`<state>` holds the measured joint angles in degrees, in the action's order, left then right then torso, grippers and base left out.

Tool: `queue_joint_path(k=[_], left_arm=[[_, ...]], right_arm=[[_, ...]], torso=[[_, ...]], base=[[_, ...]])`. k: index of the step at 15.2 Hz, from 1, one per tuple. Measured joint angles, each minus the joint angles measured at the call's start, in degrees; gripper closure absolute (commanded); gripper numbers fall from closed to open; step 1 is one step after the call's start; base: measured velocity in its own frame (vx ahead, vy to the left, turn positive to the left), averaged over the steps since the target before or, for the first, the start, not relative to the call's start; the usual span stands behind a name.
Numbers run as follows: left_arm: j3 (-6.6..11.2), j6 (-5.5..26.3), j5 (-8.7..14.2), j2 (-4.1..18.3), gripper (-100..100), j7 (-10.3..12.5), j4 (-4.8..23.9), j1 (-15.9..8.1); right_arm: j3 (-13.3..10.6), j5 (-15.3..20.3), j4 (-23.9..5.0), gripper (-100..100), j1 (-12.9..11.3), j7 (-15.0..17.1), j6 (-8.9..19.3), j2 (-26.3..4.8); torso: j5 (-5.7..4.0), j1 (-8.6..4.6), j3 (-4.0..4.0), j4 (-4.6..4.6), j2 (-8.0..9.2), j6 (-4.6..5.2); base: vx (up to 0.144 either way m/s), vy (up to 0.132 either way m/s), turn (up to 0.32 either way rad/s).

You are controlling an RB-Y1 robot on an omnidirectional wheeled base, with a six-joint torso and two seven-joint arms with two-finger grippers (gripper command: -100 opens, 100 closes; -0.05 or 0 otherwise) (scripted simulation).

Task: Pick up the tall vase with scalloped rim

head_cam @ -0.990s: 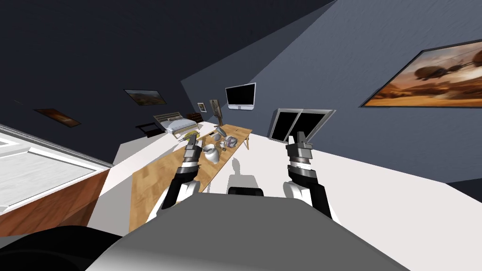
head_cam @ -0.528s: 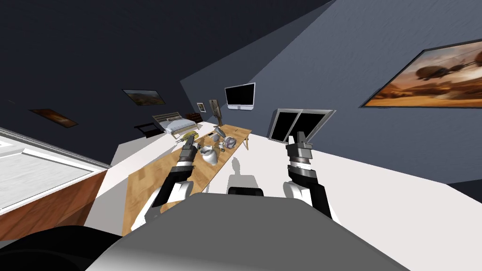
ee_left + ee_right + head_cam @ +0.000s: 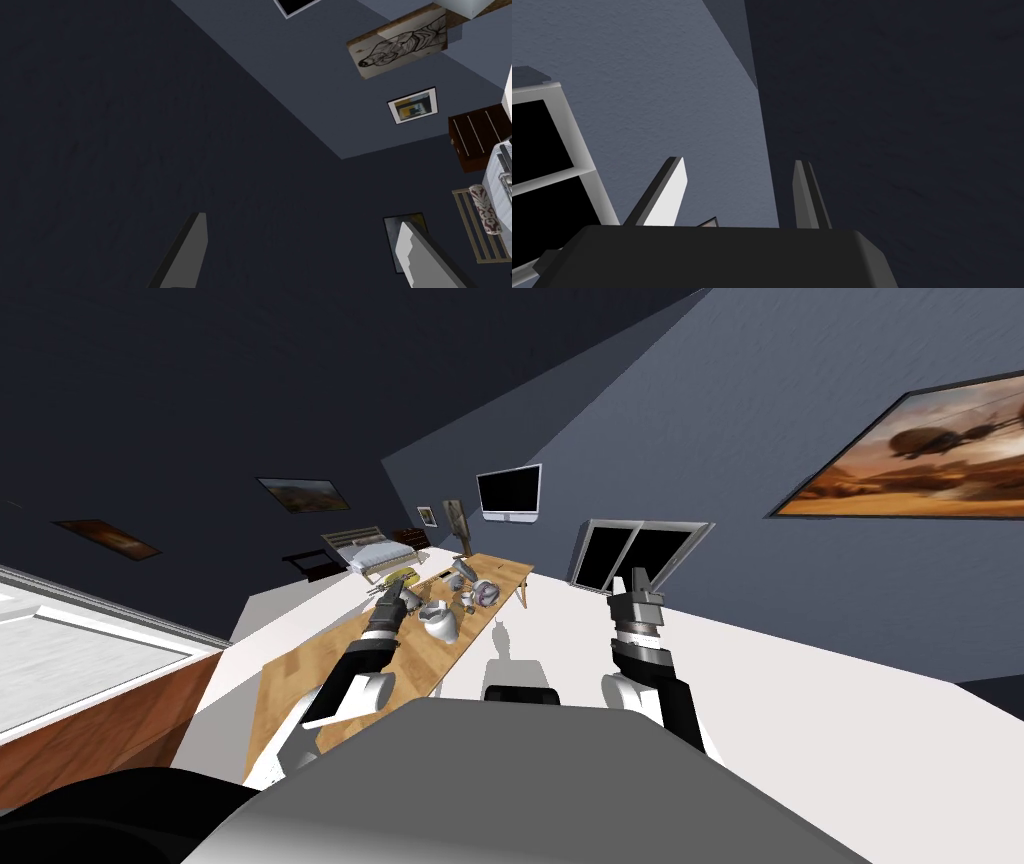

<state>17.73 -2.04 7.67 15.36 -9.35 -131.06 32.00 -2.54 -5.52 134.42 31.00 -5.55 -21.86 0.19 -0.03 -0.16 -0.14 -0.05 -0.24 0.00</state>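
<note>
**Item:** vase (image 3: 443, 625), white, wavy rim, full belly. Upright on a long wooden table (image 3: 300, 688), nearer the table's right long edge, roughly midway along it. Mouth turned up; contents, if any, too small to tell.

**Left gripper** (image 3: 393, 596): over the table, just beside the vase on the side of the left long edge; contact not discernible. Fingers (image 3: 194, 245) spread wide, nothing between them. Aimed up and away from the vase, at a dark wall (image 3: 100, 125).

**Right gripper** (image 3: 637, 582): raised beyond the table's right long edge, over white floor (image 3: 800, 688), well apart from the vase. Fingers (image 3: 671, 192) parted, holding nothing.

**Step in hand, as judged:** approach, no grasp yet.
- Turn the left wrist until the fingers face the vase.
- Set one finger on each side of the narrower part under the rim, not round the belly.
- Close only once the vase sits squarely between the fingers, then lift straight up.
- Risk: a finger's outer face nudging the vase toward the right long edge.

**Other entries:**
- Yellowish thing (image 3: 399, 578) by the left long edge, beyond the left gripper.
- Round grey thing (image 3: 487, 592) and small grey pieces toward the far end.
- Kinds and contents of these not to be told.
</note>
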Motion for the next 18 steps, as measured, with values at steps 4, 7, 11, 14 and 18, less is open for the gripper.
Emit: queue_joint_path(k=[4,7,11,14,18], left_arm=[[2.35,4.7,0.9,0.4,-100,-0.6,0.0,0.4],[4.69,7.7,2.1,1.1,-100,-0.7,-0.1,1.2],[6.94,12.1,3.2,1.8,-100,-1.0,0.4,0.9],[8.89,15.1,4.4,2.2,-100,-1.0,-0.1,1.6],[11.3,20.4,5.7,2.8,-100,-1.5,0.1,1.2]], right_arm=[[0.0,0.0,0.0,0,0.0,0.0,0.0,0.0],[0.0,0.0,0.0,0,0.0,0.0,0.0,0.0],[0.0,0.0,0.0,0,0.0,0.0,0.0,0.0],[0.0,0.0,0.0,0,0.0,0.0,0.0,0.0],[0.0,0.0,0.0,0,0.0,0.0,0.0,0.0]], torso=[[0.01,0.07,0.01,0.0,0.03,0.0],[0.0,0.03,0.02,0.01,0.04,0.0],[0.01,0.06,0.02,0.01,0.03,0.0],[0.01,0.06,0.02,0.01,0.02,0.0],[0.0,0.03,0.0,0.0,0.0,0.0]], base=[[0.05,-0.025,0.003],[0.042,-0.03,0.006],[0.044,-0.024,0.005],[0.052,-0.026,0.01],[0.052,-0.029,0.009]])
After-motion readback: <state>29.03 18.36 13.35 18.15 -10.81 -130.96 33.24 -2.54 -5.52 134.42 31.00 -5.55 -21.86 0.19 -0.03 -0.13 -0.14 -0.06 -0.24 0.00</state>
